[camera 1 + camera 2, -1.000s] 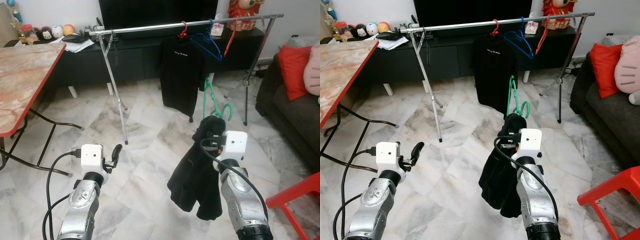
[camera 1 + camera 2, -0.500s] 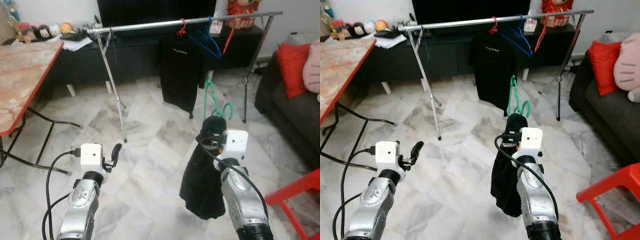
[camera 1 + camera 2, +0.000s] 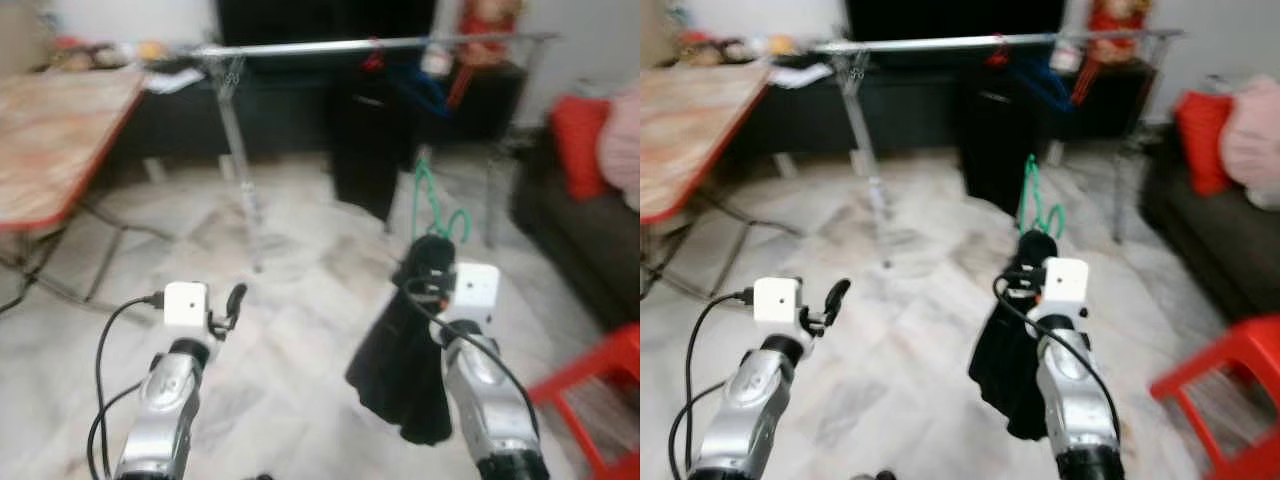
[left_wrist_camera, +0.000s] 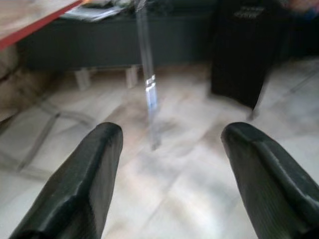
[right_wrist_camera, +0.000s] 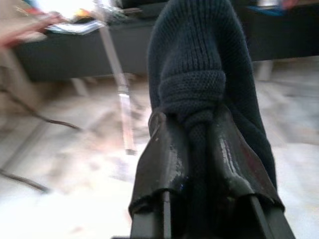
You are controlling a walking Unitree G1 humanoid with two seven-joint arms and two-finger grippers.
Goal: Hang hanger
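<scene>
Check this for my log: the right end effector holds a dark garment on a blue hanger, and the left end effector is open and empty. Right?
Not quite: the hanger carrying the dark garment in the right end effector is green, not blue, as the left eye view shows. The left end effector is indeed open and empty.

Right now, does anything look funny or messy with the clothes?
Yes. The dark sweater is not spread over its green hanger; it hangs bunched in a lump, pinched in the right claw. The black shirt on the rack rail hangs straight. The left claw is open and holds nothing.
</scene>
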